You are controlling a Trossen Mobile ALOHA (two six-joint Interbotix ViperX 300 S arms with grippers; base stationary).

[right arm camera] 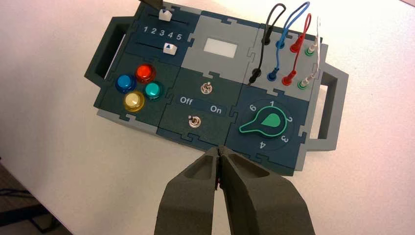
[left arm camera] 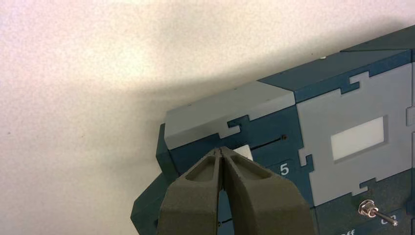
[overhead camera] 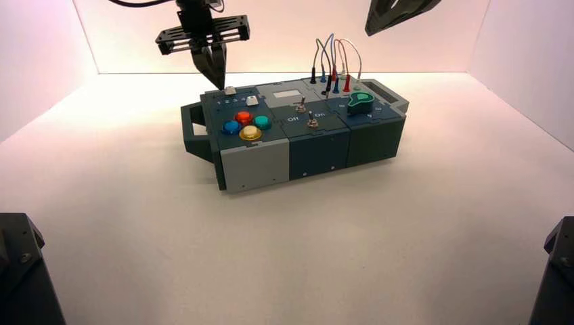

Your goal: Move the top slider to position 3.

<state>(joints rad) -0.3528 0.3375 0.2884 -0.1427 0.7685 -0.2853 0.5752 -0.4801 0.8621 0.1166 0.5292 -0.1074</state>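
The top slider is a small white knob on a dark slot along the box's far left edge. In the right wrist view this top slider stands roughly in line with the printed 3 of the row 1 2 3 4 5. My left gripper is shut with nothing in it, and its tip rests right beside the knob on the side toward the box's left end. From above, the left gripper hangs over the box's back left corner. My right gripper is shut and raised off the box.
A second white slider with a blue mark sits below the numerals. Coloured round buttons, two metal toggle switches, a green knob and looped wires fill the rest of the box. The right arm hangs at the back right.
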